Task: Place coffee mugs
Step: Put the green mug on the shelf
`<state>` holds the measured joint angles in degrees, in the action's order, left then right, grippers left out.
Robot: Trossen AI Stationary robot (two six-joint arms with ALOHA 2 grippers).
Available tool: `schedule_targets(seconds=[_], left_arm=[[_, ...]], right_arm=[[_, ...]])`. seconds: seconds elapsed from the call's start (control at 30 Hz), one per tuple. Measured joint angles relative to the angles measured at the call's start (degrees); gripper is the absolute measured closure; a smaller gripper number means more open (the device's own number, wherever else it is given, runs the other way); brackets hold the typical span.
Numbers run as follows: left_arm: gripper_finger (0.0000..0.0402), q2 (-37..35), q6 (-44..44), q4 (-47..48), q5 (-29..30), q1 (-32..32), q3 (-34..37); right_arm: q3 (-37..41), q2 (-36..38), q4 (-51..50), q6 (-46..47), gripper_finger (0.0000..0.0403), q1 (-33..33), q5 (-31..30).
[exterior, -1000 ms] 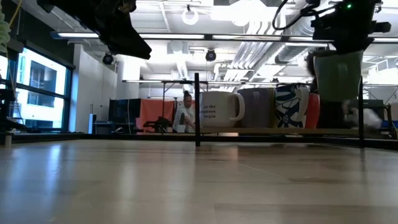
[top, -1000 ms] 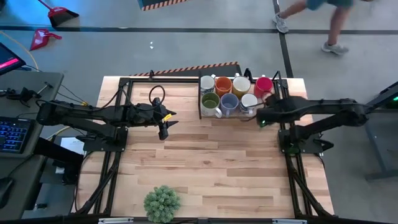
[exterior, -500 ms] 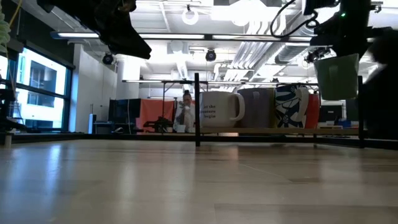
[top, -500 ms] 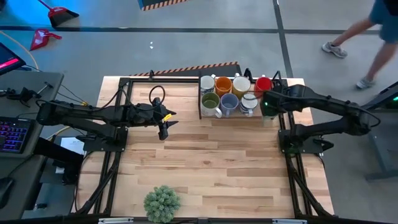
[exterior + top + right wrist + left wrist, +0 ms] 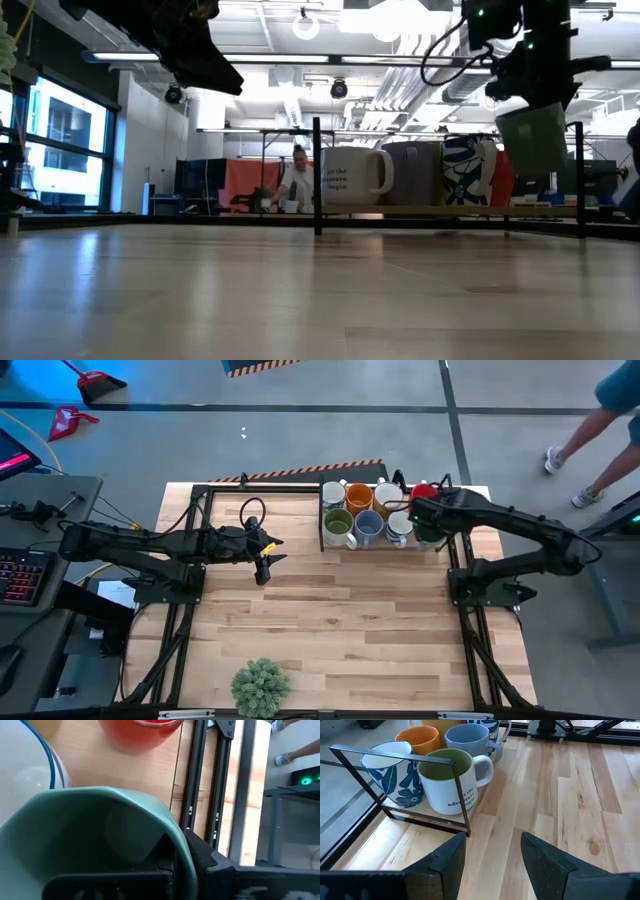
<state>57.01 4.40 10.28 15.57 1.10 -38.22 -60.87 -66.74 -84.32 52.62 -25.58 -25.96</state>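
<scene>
Because the rack (image 5: 322, 518) already holds seven mugs in two rows, your right gripper (image 5: 428, 526) is carrying the eighth, a pale green mug (image 5: 534, 138), over the one free spot at the right end of the near row. The fingers are clamped on its rim, one inside the cup, and the mug hangs slightly tilted with its base clear of the shelf, so by my reading you are mid-lowering and it is not yet set down. Holding it by the rim keeps the fingers above the neighbours, the blue-rimmed white mug (image 5: 25, 765) and the red mug (image 5: 142, 732), which sit close on two sides.

Your left gripper (image 5: 264, 565) waits over bare table well left of the rack, its fingers (image 5: 445, 865) apart and holding nothing.

From above, your right arm covers the carried mug almost entirely; you get the slot's position there but not the height. The low view gives you that height and the tilt, though it stacks the rows together so you cannot judge depth. Your right wrist view alone shows the grip on the rim and the frame rail (image 5: 192, 790) just beside the mug. The left wrist view shows the rack's other end, with the olive mug (image 5: 447, 780) at its corner post.
</scene>
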Motion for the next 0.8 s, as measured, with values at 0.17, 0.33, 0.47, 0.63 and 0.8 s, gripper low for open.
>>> schedule_targets(seconds=[0.17, 0.33, 0.47, 0.63, 0.8], left_arm=[[0.0222, 0.0, 0.0, 0.0, 0.0, 0.0, 0.0], [0.0222, 0.0, 0.0, 0.1, 0.0, 0.0, 0.0], [0.0222, 0.0, 0.0, 0.1, 0.0, 0.0, 0.0], [0.0222, 0.0, 0.0, 0.2, 0.0, 0.0, 0.0], [0.0222, 0.0, 0.0, 0.2, 0.0, 0.0, 0.0]], right_arm=[[3.5, -1.6, 1.7, -0.6, 0.0403, 0.0, -0.4], [7.8, -1.4, 3.9, 0.8, 0.0403, 0.0, 0.0], [10.2, -1.2, 7.4, -0.8, 0.0403, -0.2, 0.4], [9.9, -1.1, 8.7, -2.0, 0.0403, -2.1, -0.1], [9.6, -0.4, 10.3, -3.5, 0.0403, -3.4, -0.7]])
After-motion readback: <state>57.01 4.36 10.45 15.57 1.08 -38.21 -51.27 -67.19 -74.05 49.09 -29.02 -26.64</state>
